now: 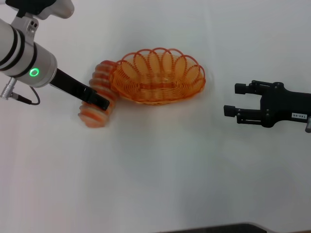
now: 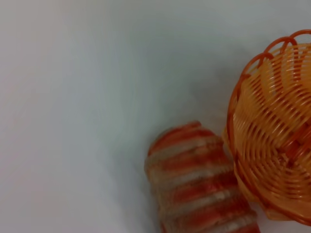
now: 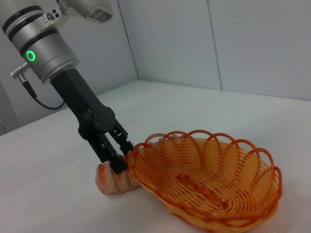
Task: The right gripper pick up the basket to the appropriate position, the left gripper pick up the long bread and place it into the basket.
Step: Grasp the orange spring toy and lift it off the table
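The long bread [image 1: 103,77], ribbed with orange and cream stripes, lies on the white table with its far end against the left side of the orange wire basket [image 1: 146,92]. My left gripper [image 1: 101,102] reaches down across the bread's middle, its narrow-set fingers shut on it; the right wrist view shows the left gripper [image 3: 119,164] with its tips pressed into the bread [image 3: 112,180] beside the basket rim [image 3: 204,138]. In the left wrist view the bread [image 2: 194,179] sits next to the basket [image 2: 272,136]. My right gripper [image 1: 231,99] hovers open to the right of the basket, holding nothing.
The white table [image 1: 160,170] stretches wide in front of the basket and the bread. A grey wall panel [image 3: 218,43] rises behind the table's far edge. The left arm's silver cuff [image 1: 29,60] with a green light stands at the upper left.
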Action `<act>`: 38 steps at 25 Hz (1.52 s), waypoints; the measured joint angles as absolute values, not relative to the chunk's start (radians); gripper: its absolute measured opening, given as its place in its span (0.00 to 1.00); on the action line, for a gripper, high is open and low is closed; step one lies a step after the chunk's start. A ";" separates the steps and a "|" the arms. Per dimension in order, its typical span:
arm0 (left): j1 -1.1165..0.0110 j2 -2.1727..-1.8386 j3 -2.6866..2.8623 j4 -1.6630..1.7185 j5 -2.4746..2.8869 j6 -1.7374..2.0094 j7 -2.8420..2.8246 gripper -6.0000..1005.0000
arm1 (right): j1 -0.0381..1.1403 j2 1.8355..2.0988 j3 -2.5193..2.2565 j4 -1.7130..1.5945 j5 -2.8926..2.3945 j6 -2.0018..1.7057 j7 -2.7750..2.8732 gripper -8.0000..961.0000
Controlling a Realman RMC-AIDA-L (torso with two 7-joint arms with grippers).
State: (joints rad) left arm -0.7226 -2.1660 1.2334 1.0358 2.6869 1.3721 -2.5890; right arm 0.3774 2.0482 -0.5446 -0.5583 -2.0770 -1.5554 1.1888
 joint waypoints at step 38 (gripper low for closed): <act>-0.716 -2.163 1.218 1.029 2.688 1.373 -2.610 0.39 | 0.377 2.054 -0.535 -0.558 -2.071 -1.559 1.189 0.84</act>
